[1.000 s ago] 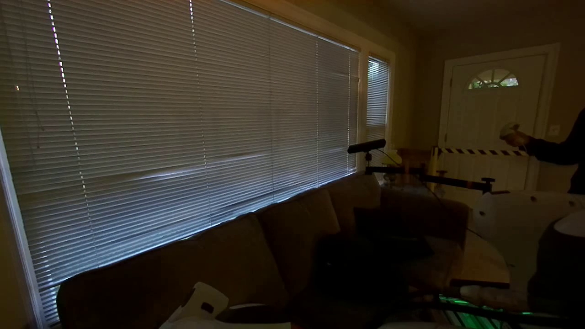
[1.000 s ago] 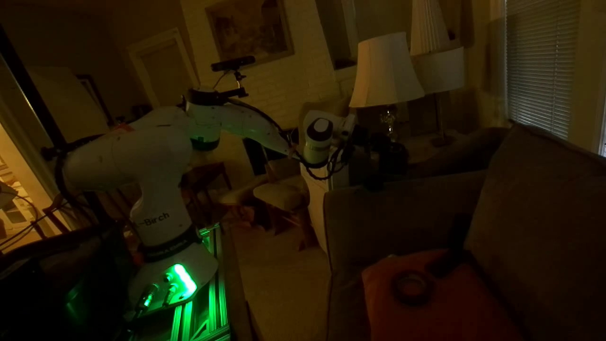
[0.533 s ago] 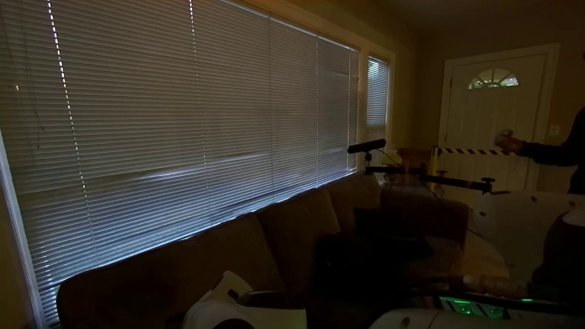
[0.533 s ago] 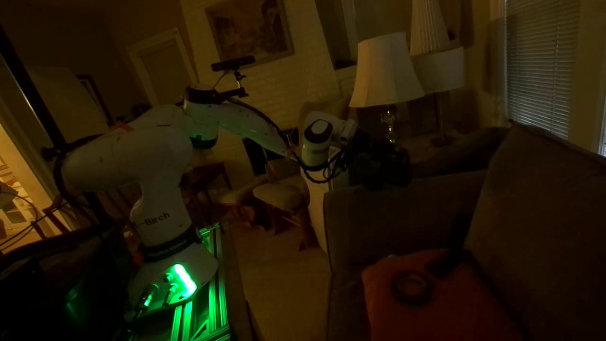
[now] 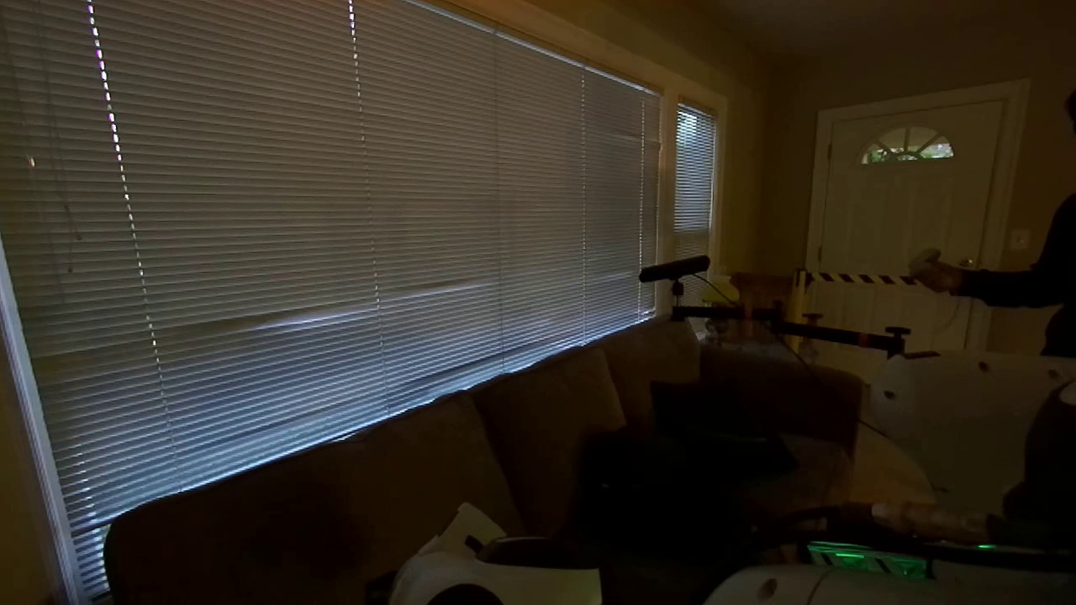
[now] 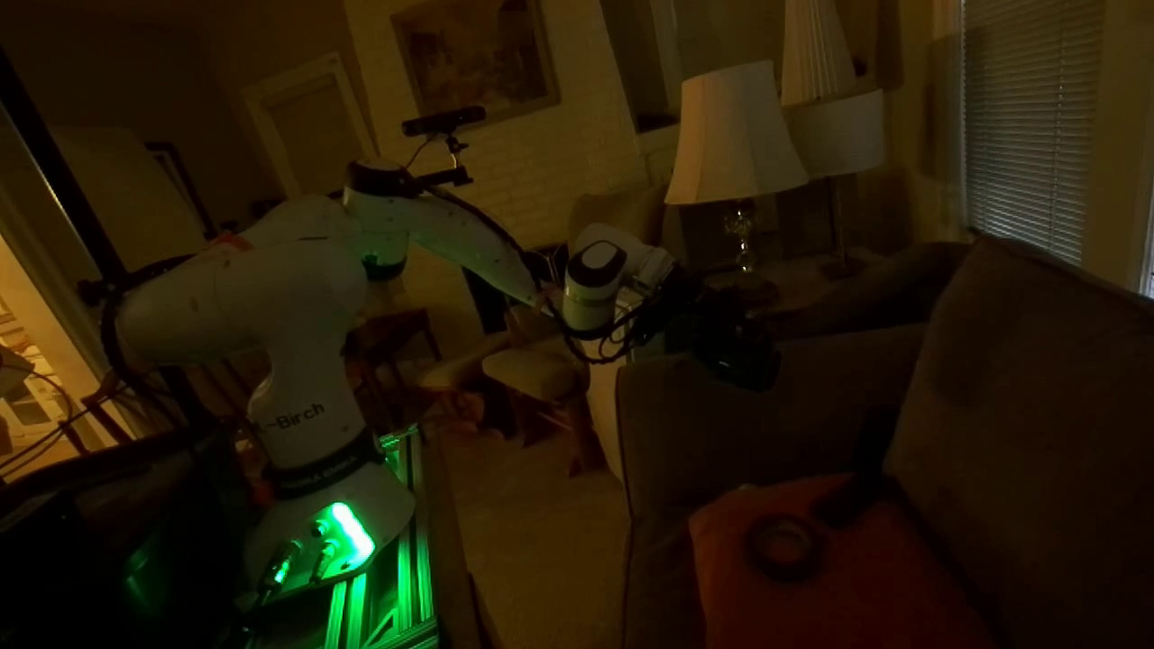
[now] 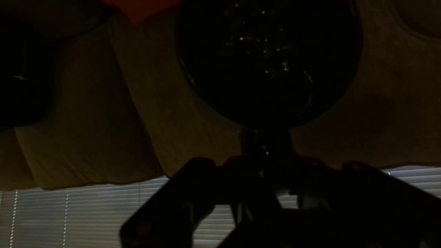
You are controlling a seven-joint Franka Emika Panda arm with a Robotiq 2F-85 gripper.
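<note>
Tool (image 7: 265, 163) clamped on round black object (image 7: 268, 75) by handle (image 7: 265, 143); sofa (image 7: 196, 131) behind.

A framed picture (image 6: 475, 56) hangs on a pale brick wall (image 6: 541, 155); lowered blinds (image 5: 336, 210) hang just behind a brown sofa (image 5: 555, 416).

Open air lies above the orange cushion (image 6: 838, 608); the sofa arm (image 6: 766, 442) bars the far side, the backrest (image 6: 1037, 406) the right.
</note>
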